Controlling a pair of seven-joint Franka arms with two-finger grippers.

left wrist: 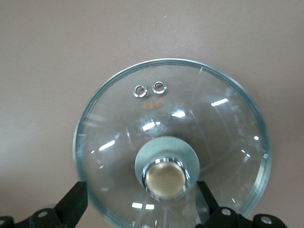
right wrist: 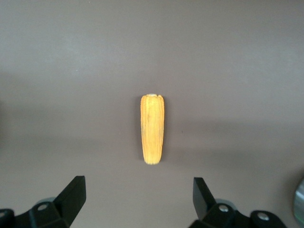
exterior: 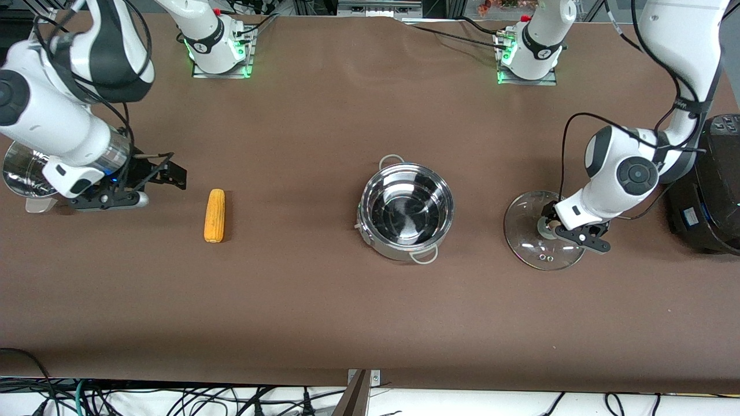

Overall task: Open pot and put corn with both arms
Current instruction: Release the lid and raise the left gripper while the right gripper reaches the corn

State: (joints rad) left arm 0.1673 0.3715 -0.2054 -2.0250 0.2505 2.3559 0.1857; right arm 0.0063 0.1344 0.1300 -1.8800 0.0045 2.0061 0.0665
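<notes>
The steel pot (exterior: 406, 211) stands uncovered and empty at the table's middle. Its glass lid (exterior: 529, 237) lies on the table toward the left arm's end, brass knob (left wrist: 165, 178) up. My left gripper (exterior: 569, 231) is open just above the lid, and its fingers (left wrist: 75, 202) stand on either side of the knob without closing on it; it shows the same in the left wrist view (left wrist: 141, 204). The corn (exterior: 214, 215) lies on the table toward the right arm's end, also in the right wrist view (right wrist: 152, 129). My right gripper (exterior: 167, 175) (right wrist: 140, 202) is open and empty, well above the table near the corn.
A shiny steel basket (exterior: 20, 173) sits partly hidden under the right arm at that end of the table. A big black appliance (exterior: 714, 185) stands at the left arm's end, close to the lid. The brown table (exterior: 324, 300) is bare nearer the front camera.
</notes>
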